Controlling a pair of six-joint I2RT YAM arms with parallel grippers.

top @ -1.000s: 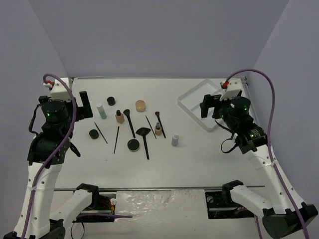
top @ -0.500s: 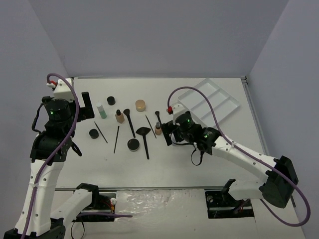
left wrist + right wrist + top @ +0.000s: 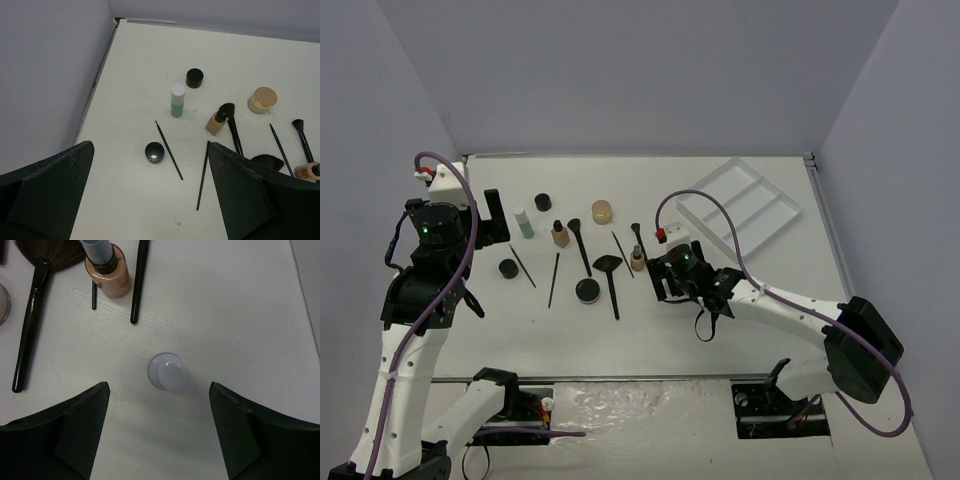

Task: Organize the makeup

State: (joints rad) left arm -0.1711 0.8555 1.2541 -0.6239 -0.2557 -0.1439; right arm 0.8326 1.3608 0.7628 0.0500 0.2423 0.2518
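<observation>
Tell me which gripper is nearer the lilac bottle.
Right. The right gripper hangs directly over the lilac bottle, jaws apart on either side of it; the left gripper is far off to its left.

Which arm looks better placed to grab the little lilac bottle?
Right: the right gripper hangs open directly over the lilac bottle, one finger each side. The left gripper is far off.

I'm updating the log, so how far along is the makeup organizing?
Nothing done: the white tray is empty. In hand: the open right gripper hovers over the lilac bottle. Left: that bottle plus the brushes, pots and other bottles on the table.
</observation>
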